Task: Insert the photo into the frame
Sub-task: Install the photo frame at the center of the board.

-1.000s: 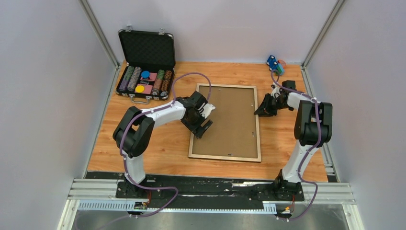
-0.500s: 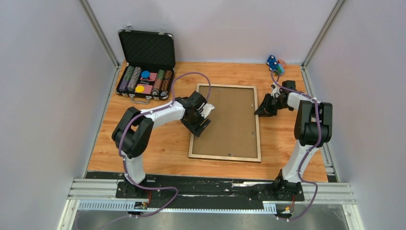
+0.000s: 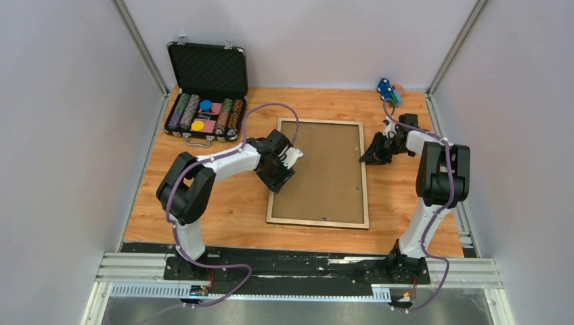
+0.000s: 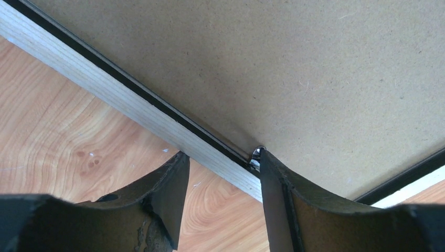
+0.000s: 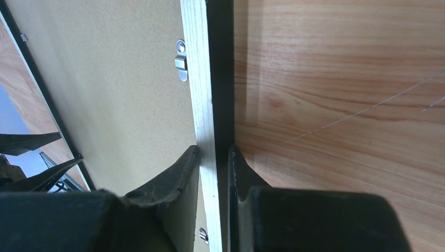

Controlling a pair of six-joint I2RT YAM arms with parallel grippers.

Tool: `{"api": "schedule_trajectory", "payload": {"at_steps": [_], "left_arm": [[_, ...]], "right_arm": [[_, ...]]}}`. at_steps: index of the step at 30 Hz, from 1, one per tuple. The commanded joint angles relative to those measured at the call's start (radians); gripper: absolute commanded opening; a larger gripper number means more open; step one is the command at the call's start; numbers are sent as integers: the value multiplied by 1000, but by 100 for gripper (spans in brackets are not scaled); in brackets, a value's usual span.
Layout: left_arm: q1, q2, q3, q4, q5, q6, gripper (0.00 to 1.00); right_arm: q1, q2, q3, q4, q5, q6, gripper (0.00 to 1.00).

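The frame (image 3: 318, 223) lies face down in the middle of the table, its brown backing board (image 3: 325, 169) facing up. The photo is hidden. My left gripper (image 3: 283, 172) sits at the frame's left rail (image 4: 131, 107) and is open. One finger (image 4: 168, 184) is outside the rail. The other finger (image 4: 278, 184) rests against a small metal tab (image 4: 256, 155) on the inner side. My right gripper (image 3: 369, 157) is shut on the frame's right rail (image 5: 202, 94), one finger on each side of it.
An open black chip case (image 3: 206, 95) stands at the back left. Small blue and red objects (image 3: 389, 90) lie at the back right corner. Another metal tab (image 5: 181, 65) shows on the backing by the right rail. Walls enclose the table on three sides.
The left gripper's jaws have narrowed around the frame's left rail, and the gripper has shifted slightly. The right arm and the frame have not moved.
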Motion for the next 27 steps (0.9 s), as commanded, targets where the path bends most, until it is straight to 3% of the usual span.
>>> {"api": "schedule_trajectory", "payload": {"at_steps": [1, 8, 12, 16, 18, 27], "left_arm": [[-15, -9, -29, -36, 35, 42, 57], [-15, -17, -25, -43, 35, 54, 52], [-15, -29, 2, -56, 37, 44, 69], [-10, -58, 35, -54, 3, 20, 93], [-1, -67, 59, -50, -18, 5, 98], [120, 42, 246, -46, -62, -80, 98]], "right_arm": [[-9, 36, -25, 47, 86, -1, 0], [-9, 38, -27, 47, 84, -4, 0], [-9, 26, -29, 46, 80, -12, 0], [-9, -1, -32, 44, 80, -28, 0], [-9, -14, -32, 44, 74, -33, 1], [-4, -31, -31, 36, 59, -42, 0]]}}
